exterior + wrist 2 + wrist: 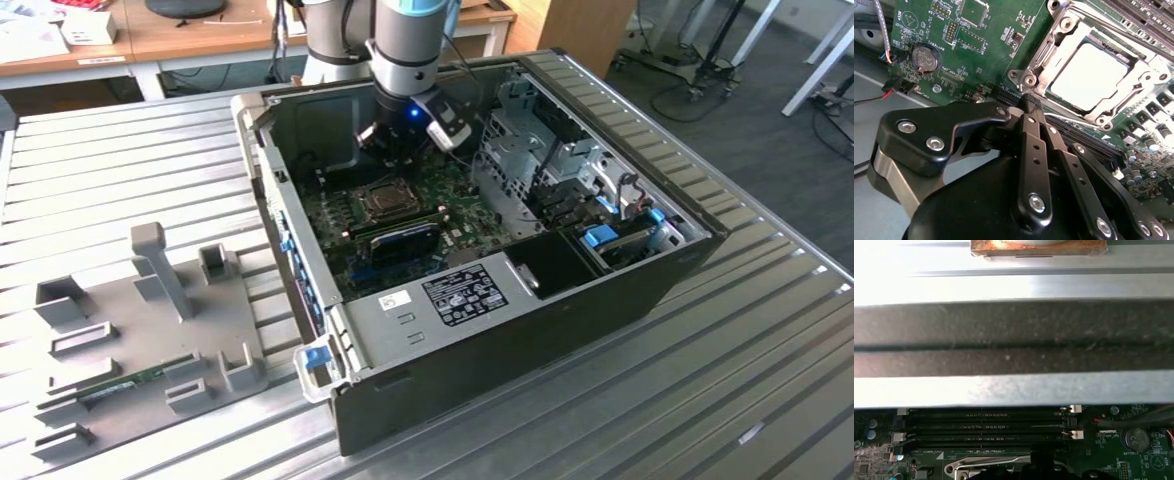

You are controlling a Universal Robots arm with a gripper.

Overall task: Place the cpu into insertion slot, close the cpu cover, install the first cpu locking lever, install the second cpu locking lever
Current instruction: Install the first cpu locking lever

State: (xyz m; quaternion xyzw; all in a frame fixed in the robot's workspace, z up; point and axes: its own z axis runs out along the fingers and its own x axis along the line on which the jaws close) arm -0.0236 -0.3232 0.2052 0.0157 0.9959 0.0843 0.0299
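The cpu (1089,75) lies flat in the insertion slot (387,200), its pale face showing through the window of the cpu cover (1054,47). The silver cover is down over the chip. A thin metal lever (1079,121) runs along the socket edge nearest the gripper. My gripper (1029,102) is shut, its black fingers (1032,150) pressed together with nothing between them. Its tip sits just beside one corner of the socket frame (1024,77). In the exterior view the gripper (396,150) hangs inside the open computer case, just behind the socket.
The green motherboard (929,20) carries a coin battery (924,57) and long black memory slots (984,430). A grey perforated drive cage (527,150) stands at the exterior view's right of the socket. The case wall (1014,335) is close. A grey fixture plate (134,330) lies on the table.
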